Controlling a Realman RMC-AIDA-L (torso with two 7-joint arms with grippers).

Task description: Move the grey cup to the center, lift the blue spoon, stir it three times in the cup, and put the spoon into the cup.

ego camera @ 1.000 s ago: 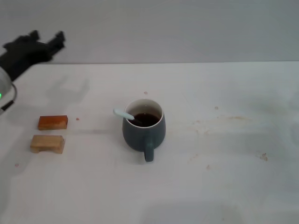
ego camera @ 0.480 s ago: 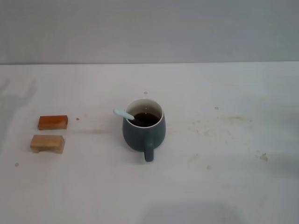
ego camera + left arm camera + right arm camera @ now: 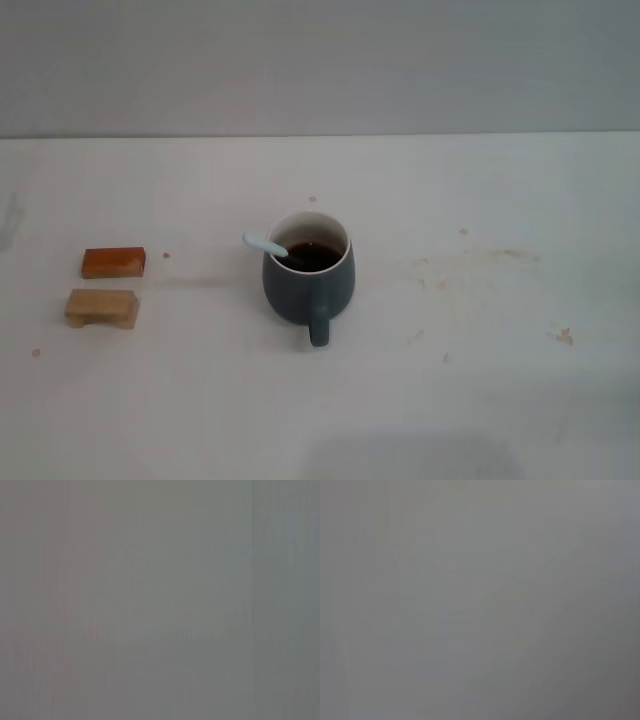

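Observation:
The grey cup [image 3: 308, 280] stands upright in the center [image 3: 400, 330] of the white table, its handle toward the front edge. It holds dark liquid. The blue spoon [image 3: 263, 243] rests in the cup with its pale handle sticking out over the rim to the left; its bowl is hidden in the liquid. Neither gripper shows in the head view. Both wrist views show only a plain grey surface.
An orange-brown wooden block [image 3: 113, 262] and a pale wooden block [image 3: 101, 307] lie at the left side of the table. Faint stains mark the tabletop [image 3: 480, 260] to the right of the cup.
The left gripper, seen at the far left back one second ago, has moved out of the head view. The cup and spoon have not moved.

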